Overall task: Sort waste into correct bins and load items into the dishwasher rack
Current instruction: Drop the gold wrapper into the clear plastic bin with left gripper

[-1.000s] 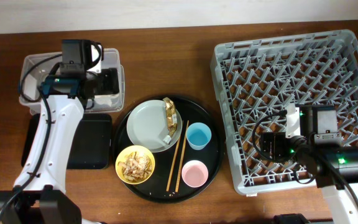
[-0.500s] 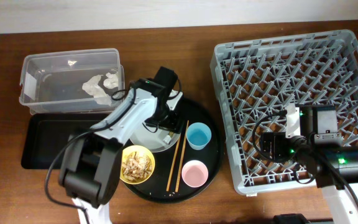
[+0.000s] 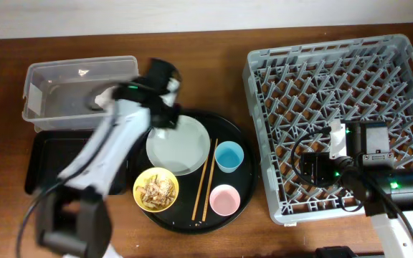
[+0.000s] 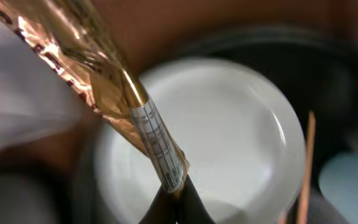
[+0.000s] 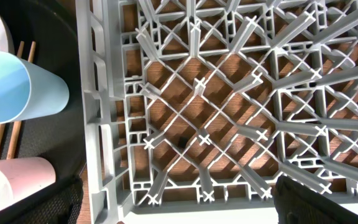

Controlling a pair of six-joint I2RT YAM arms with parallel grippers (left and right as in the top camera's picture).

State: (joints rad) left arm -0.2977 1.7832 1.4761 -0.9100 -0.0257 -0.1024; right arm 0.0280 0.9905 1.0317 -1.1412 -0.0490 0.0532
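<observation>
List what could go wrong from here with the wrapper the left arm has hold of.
1. The left end effector pinches the wrapper only by its narrow end, and the arm is motion-blurred in the overhead view; a fast swing might shake it loose over the plate.
2. The clear tub and black tray lie side by side; an off release could land the wrapper in the wrong one.
</observation>
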